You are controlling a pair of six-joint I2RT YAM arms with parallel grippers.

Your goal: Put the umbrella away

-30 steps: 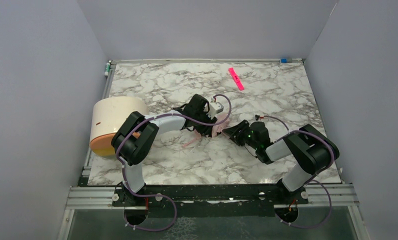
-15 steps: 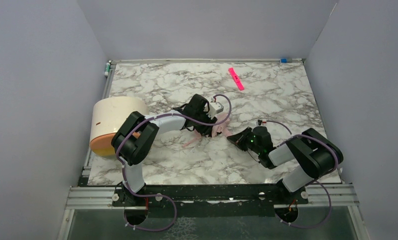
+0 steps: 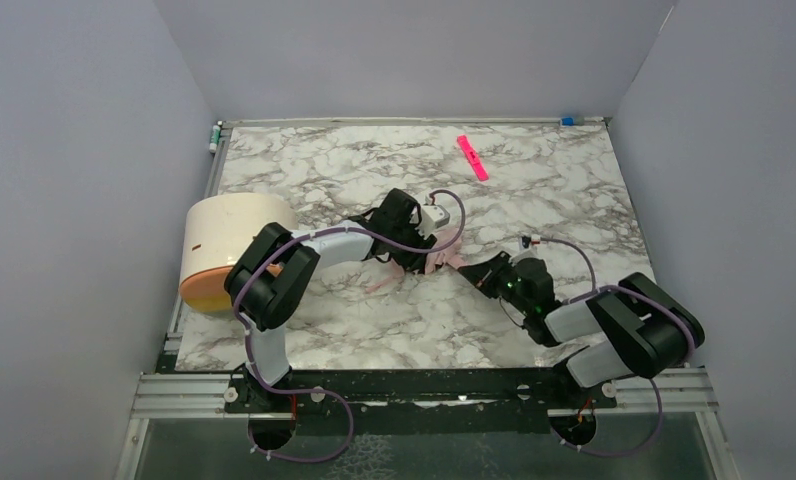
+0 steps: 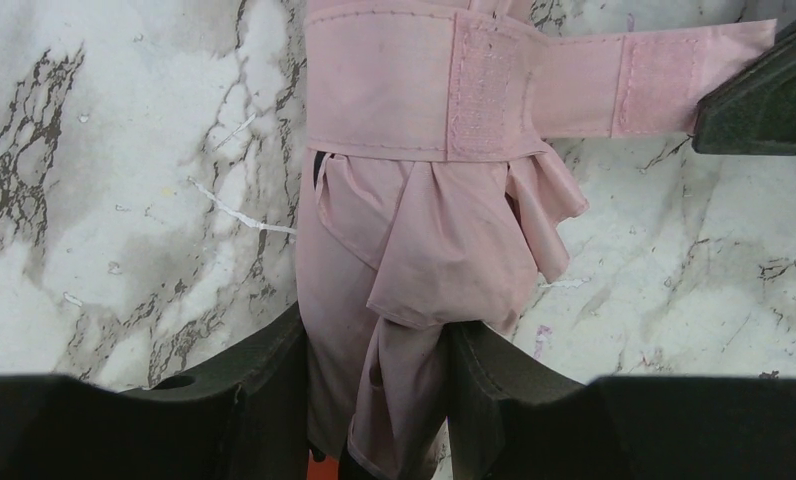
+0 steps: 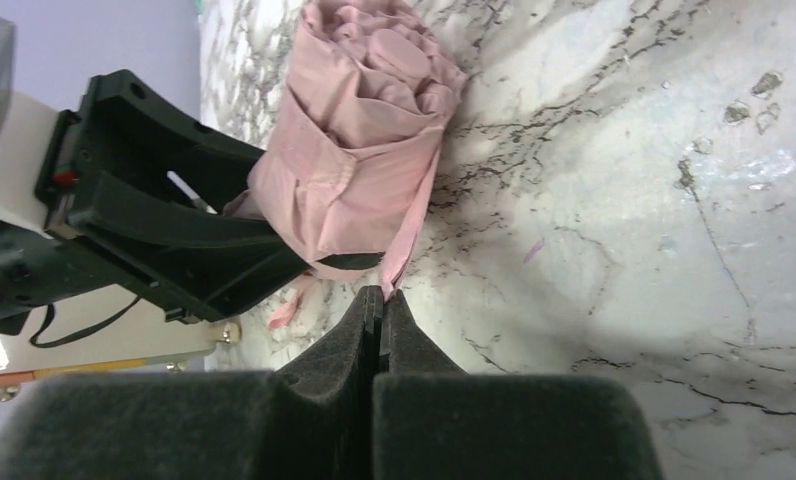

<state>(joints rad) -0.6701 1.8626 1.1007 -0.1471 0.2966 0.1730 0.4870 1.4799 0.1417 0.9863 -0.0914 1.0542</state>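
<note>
cream cylinder (image 3: 229, 245) left of umbrella (image 4: 424, 240), strip (image 3: 472, 157) beyond

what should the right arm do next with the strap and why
Probably draw the strap taut and carry its tip round the umbrella towards the stitched fastening patch. The right jaws look shut on the strap's tip, the left jaws clamp the folded fabric, and the tip sticks out sideways, not yet fastened down.
</note>
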